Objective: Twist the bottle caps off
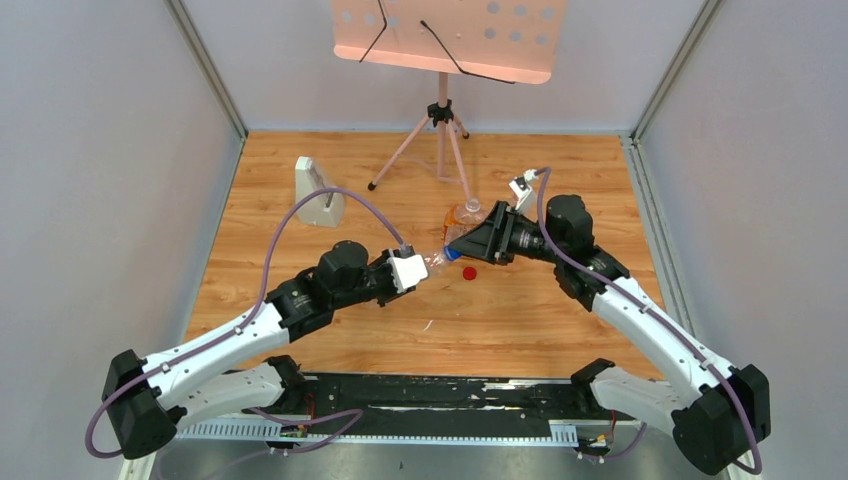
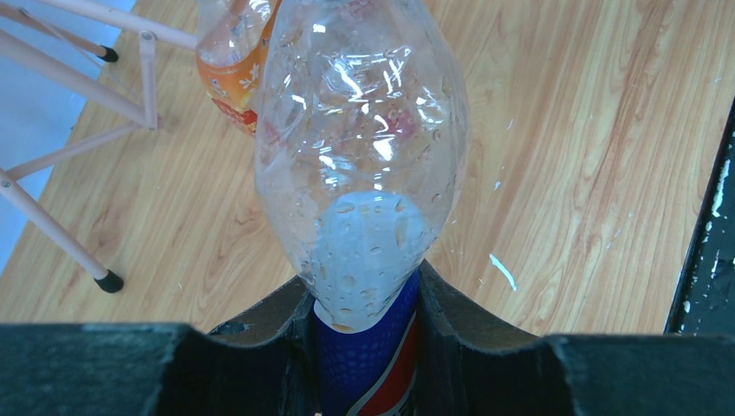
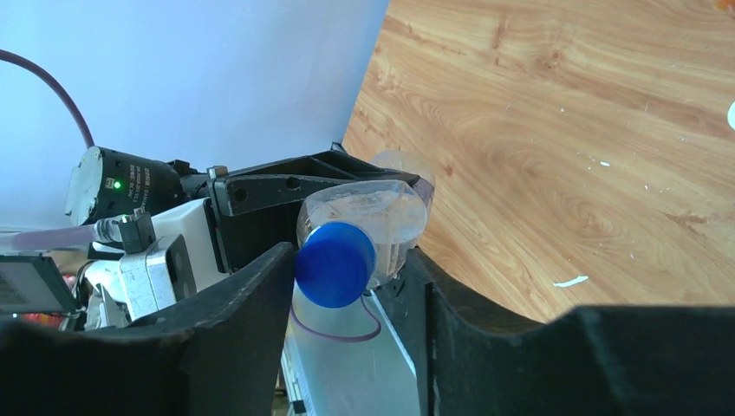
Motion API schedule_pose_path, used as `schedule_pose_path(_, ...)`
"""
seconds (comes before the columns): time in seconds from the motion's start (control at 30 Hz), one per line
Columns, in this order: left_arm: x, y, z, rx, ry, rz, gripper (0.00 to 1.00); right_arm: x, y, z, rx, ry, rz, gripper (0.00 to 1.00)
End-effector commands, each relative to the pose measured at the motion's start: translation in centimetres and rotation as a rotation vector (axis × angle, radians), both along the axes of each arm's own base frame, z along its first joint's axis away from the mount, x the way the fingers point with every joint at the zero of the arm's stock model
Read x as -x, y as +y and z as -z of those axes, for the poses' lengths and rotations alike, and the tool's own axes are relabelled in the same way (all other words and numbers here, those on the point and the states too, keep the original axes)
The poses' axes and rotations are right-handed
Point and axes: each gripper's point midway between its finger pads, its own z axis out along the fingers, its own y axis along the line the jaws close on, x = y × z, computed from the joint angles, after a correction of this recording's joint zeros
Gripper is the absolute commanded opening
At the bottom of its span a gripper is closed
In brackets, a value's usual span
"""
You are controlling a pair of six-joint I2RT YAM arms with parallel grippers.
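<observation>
The right gripper (image 3: 347, 260) stands with its jaws apart on either side of the blue cap (image 3: 335, 264). One finger lies against the cap's edge, or very near it, and a gap shows before the other, so nothing is clenched yet. The cap sits on the neck of the Pepsi bottle (image 2: 360, 156), which is held lying roughly level above the table (image 1: 330, 330) between the two arms, neck toward the right arm. The left gripper (image 2: 364, 286) is clamped tight on the bottle's blue label, low on the body, and carries it alone.

Further out, a red cap (image 1: 469, 272) lies loose on the wood just beside the held bottle, and the orange-labelled bottle (image 2: 230, 61) stands just behind; whether that one is capped cannot be told. A pale grey block (image 1: 318, 192) stands well apart to the left, and a music stand (image 1: 441, 120) at the back.

The step in hand looks like seating the right jaws on the blue cap. The next move calls for closing squarely on the cap's rim, then turning the wrist about the neck's axis while the left grip keeps the bottle from spinning. The soft, thin body could twist or slip.
</observation>
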Motion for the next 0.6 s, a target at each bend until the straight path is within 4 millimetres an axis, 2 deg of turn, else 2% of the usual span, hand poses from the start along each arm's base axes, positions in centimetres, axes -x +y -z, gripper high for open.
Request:
schedule_pose_path(0.0, -0.3, -0.7, -1.2, 0.025, -0.049, 0.019, 0.00, 0.2, 0.8, -2.6, -0.055, -0.042, -0.059, 0.47)
schedule_pose_path(0.07, -0.3, -0.8, -1.1, 0.025, -0.045, 0.021, 0.00, 0.2, 0.7, -2.5, -0.052, -0.045, -0.058, 0.41)
schedule_pose_path(0.13, -0.3, -0.8, -1.1, 0.024, -0.040, 0.021, 0.00, 0.4, 0.6, -2.4, -0.047, -0.061, -0.064, 0.30)
schedule_pose_path(0.23, -0.3, -0.8, -1.0, 0.034, -0.024, 0.005, 0.00, 1.0, 0.6, -2.6, -0.040, -0.106, -0.100, 0.22)
schedule_pose_path(0.47, 0.3, -1.3, -1.4, 0.076, 0.056, 0.020, 0.00, 2.5, 0.3, -2.5, 0.006, -0.322, -0.219, 0.11)
schedule_pose_path(0.53, 0.9, -1.6, -1.7, 0.106, 0.105, 0.067, 0.00, 3.1, 0.1, -2.3, 0.023, -0.413, -0.258, 0.09)
schedule_pose_path(0.57, 1.8, -2.1, -2.1, 0.135, 0.146, 0.123, 0.00, 3.3, 0.0, -2.2, 0.032, -0.456, -0.277, 0.07)
